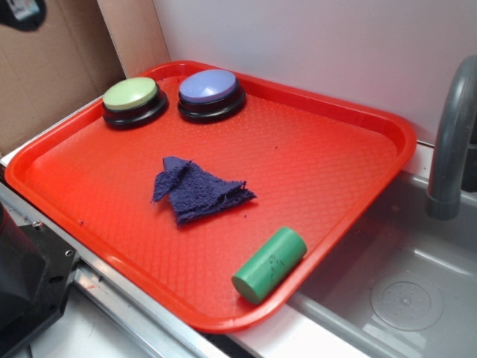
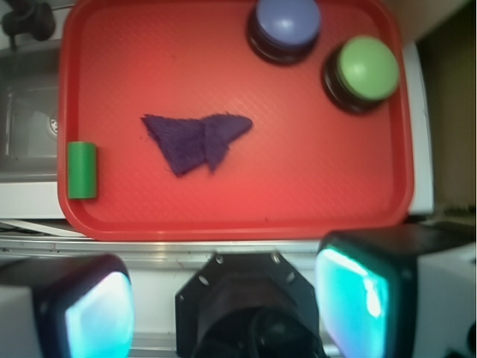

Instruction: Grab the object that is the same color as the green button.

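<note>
Lying on its side at the tray's (image 1: 350,112) near right rim: green cylinder (image 1: 269,264), matching the green button (image 1: 131,94). Probably light, stiff, smooth, apt to roll; best pinched across the curved sides. Claw (image 2: 223,313) wide open, empty, well apart.

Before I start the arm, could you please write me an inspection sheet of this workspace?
Surface: red tray with a textured floor and a raised rim, resting beside a grey sink.
Job's things: green cylinder lying on its side by the tray's rim nearest the sink; green button on a black base at the far end.
Clutter: lavender-blue button next to the green one; crumpled dark blue cloth mid-tray, apart from the cylinder.
Grippers: gripper open, outside the tray's edge, holding nothing.
Cables: nothing seen.
Surroundings: grey faucet over the sink, white wall, cardboard panel behind the tray.
</note>
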